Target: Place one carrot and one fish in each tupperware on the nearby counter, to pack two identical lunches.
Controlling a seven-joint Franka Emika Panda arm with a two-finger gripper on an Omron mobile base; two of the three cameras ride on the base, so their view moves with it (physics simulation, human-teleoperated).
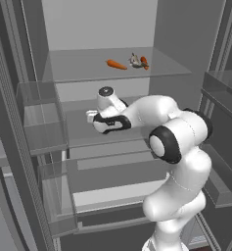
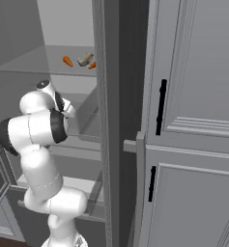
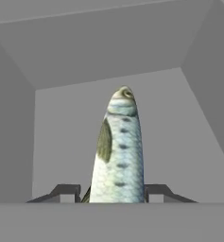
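Gripper (image 3: 116,194) pinches a silvery fish (image 3: 117,151) between its fingertips (image 3: 66,191), inside a grey fridge compartment.

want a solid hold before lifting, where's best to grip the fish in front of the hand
Across the fish's rear body, from the tail end, along its length. In the hand view the gripper fingertips flank that part, which looks the widest shown; the head narrows away.

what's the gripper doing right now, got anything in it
gripper: closed on a fish, one fingertip against each side of its body, head pointing away from the hand.
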